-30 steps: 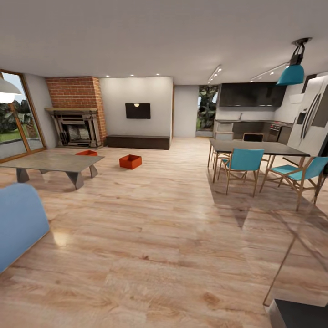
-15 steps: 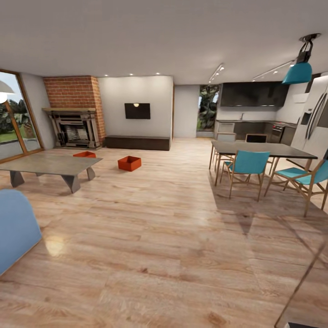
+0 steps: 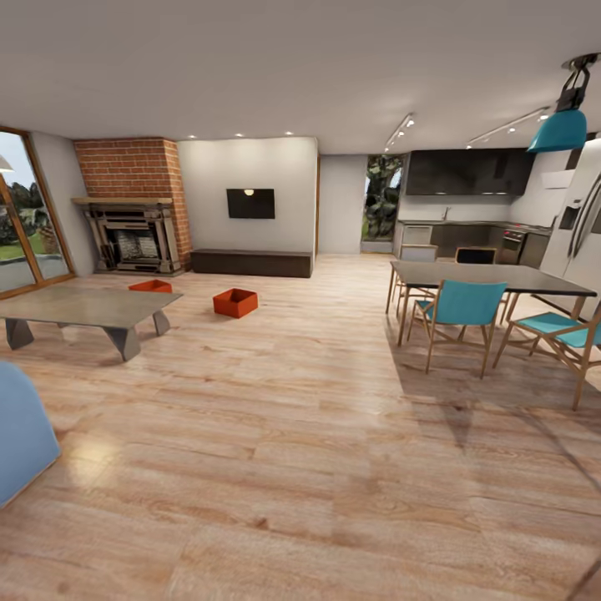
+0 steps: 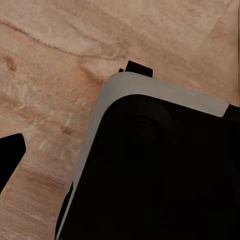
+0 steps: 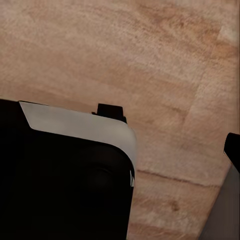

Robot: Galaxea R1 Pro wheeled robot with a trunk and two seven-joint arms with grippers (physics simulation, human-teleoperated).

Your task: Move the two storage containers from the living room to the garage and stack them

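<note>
From the head view, the living room lay ahead across a light wood plank floor (image 3: 275, 434). Two storage containers sat on those planks at the far left side of the room. The nearer storage container (image 3: 235, 302) stood in the open, its orange-red walls and hollow top plain to see. The farther storage container (image 3: 151, 286) was partly hidden behind the low grey coffee table (image 3: 83, 309), with its rim showing above the table's far edge. The two were near each other but apart. Behind them rose the red brick fireplace (image 3: 133, 209), and to its right hung the black wall TV (image 3: 250, 203) above a long dark bench (image 3: 250, 262). Wood-framed glass doors (image 3: 25, 225) closed the left wall. On the right stood a dark dining table (image 3: 492, 280) with teal chairs (image 3: 459, 313), a teal pendant lamp (image 3: 561, 129) above, and a dark kitchen (image 3: 467, 200) beyond. A blue upholstered seat (image 3: 21, 434) cut into the lower left corner.

In the left wrist view, a black body with a pale grey edge (image 4: 160, 165) hung over the wood planks; whether the left end effector was spread or pressed together could not be told.

In the right wrist view, a like black body with a grey edge (image 5: 65, 175) lay over the planks, and the right end effector's state could not be told either.
</note>
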